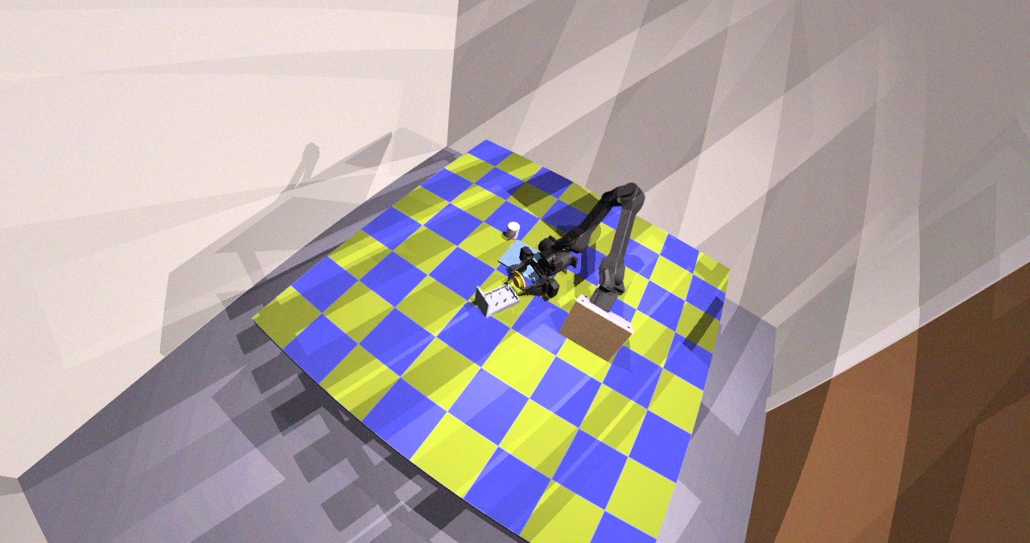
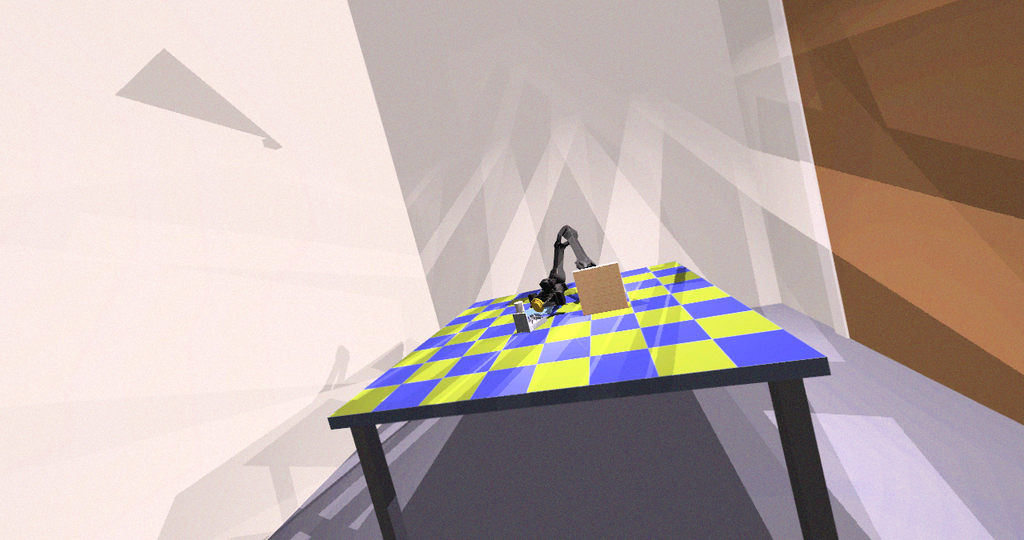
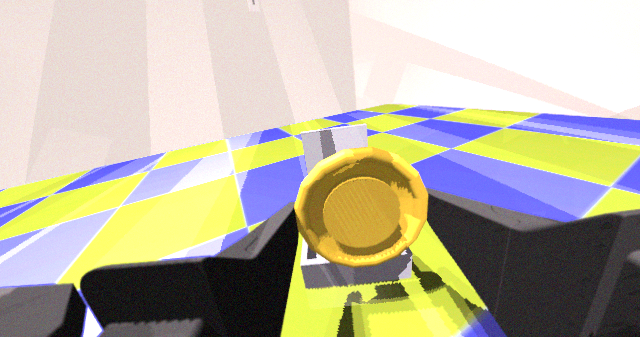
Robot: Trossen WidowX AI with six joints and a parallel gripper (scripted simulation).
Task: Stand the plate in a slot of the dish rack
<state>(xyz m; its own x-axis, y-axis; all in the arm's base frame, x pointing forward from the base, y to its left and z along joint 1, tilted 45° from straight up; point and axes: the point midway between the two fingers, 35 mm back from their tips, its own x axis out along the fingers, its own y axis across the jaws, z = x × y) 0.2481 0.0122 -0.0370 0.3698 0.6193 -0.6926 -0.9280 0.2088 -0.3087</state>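
Note:
A round yellow plate [image 1: 518, 280] [image 2: 538, 305] [image 3: 362, 212] is between my fingertips, held by its rim on two sides. My gripper [image 3: 357, 202] is shut on it; the plate's face is turned toward the wrist camera, so it stands roughly upright. The white dish rack [image 1: 501, 298] [image 2: 522, 322] [image 3: 357, 273] stands on the table just beyond the plate, with a tall panel at its far end. In the wrist view the plate hides most of the rack's slots. Whether the plate touches the rack is not clear.
A white cylinder [image 1: 512, 230] stands behind the gripper. A light blue flat piece [image 1: 509, 255] lies under the gripper. A large brown board [image 1: 596, 329] [image 2: 600, 289] stands by the arm's base. The table [image 1: 496, 390] [image 2: 558, 351] is checked blue and yellow.

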